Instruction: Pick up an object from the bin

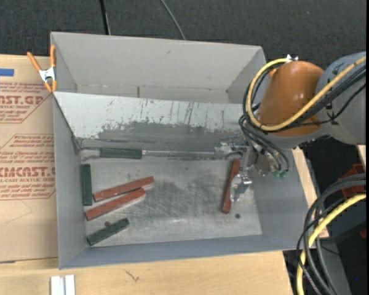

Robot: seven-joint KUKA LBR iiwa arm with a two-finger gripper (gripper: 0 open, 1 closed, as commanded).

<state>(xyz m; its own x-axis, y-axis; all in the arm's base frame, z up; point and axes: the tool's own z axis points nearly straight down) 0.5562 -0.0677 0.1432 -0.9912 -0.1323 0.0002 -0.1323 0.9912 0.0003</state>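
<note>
End effector (240, 186) low at right side of grey bin (154, 66), beside tilted red-brown bar (229, 192); open or closed, cannot tell. Lift apparently not yet done; other bars (123, 187) lie left.

Five bars are spread across the left half of the bin (67, 183). A dark green bar (86, 184) is laid upright along the left wall. Just beside it, an upper red-brown bar (123, 188) and a lower red-brown bar (114, 204) are set close together, both slanted the same way. A short green bar (107, 231) is found near the front left corner, tilted. A long dark bar (119, 154) is laid flat against the foot of the back wall.
</note>
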